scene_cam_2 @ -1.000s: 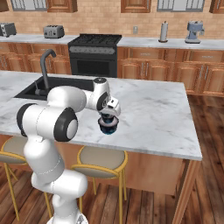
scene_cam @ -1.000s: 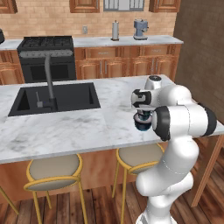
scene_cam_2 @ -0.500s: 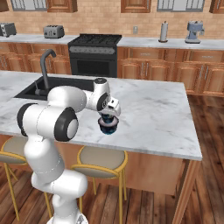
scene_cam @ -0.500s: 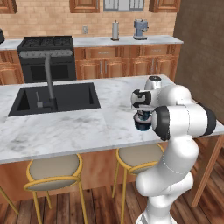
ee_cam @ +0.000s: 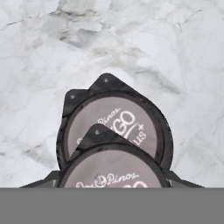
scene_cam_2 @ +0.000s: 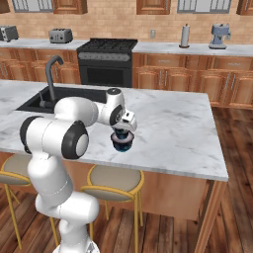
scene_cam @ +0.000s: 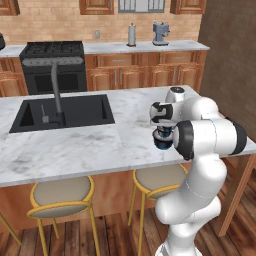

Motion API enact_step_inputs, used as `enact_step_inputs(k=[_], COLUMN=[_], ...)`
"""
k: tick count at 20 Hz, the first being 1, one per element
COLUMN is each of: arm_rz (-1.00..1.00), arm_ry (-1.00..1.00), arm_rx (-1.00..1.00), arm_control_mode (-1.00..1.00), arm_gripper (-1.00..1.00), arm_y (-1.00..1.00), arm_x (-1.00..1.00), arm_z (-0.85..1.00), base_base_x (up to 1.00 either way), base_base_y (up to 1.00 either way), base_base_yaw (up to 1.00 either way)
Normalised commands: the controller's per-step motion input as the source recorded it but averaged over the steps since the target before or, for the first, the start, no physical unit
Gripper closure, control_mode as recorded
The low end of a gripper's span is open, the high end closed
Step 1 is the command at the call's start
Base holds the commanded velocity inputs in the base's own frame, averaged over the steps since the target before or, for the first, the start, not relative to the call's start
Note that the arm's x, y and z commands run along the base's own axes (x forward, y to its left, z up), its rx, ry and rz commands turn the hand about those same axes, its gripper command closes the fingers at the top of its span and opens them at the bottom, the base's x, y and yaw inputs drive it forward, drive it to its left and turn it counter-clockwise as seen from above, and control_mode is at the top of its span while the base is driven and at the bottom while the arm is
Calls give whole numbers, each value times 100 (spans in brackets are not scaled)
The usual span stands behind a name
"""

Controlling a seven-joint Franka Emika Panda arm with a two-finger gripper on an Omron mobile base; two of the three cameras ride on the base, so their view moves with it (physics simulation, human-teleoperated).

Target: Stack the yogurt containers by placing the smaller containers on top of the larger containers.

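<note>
My gripper (scene_cam: 162, 133) (scene_cam_2: 122, 133) hangs over the island counter near its front edge, pointing straight down. In the hand view a small dark cup (ee_cam: 113, 168) with a pale printed top sits between the fingertips (ee_cam: 41, 183), and my gripper (ee_cam: 113, 183) is shut on it. Directly below it the second small cup stands on the wide dark tub (ee_cam: 120, 113) (scene_cam: 161, 145) (scene_cam_2: 121, 146) with its pale top, resting on the marble. The held cup overlaps the second cup's near half; I cannot tell whether they touch. The second small cup is in view.
The black sink (scene_cam: 65, 112) and its faucet (scene_cam: 56, 90) lie to the left on the marble counter (scene_cam: 90, 150). Stools (scene_cam: 62, 195) (scene_cam_2: 111, 180) stand below the front edge. A stove (scene_cam_2: 106, 47) and appliances line the far wall.
</note>
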Motion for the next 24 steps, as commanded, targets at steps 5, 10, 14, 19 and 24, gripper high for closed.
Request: enact_step_inputs(k=[5, 10, 14, 19, 24], arm_rz=[2, 2, 2, 1, 1], arm_ry=[0, 0, 2, 3, 1], arm_rx=[0, 0, 0, 0, 0], arm_control_mode=[-100, -100, -100, -100, -100], arm_gripper=[100, 100, 100, -100, -100], arm_y=[-10, -4, 0, 0, -7], arm_x=[5, 11, 22, 12, -5], arm_z=[0, 0, 0, 0, 0], base_base_x=[0, 0, 0, 0, 0], base_base_y=[0, 0, 0, 0, 0], base_base_yaw=[0, 0, 0, 0, 0])
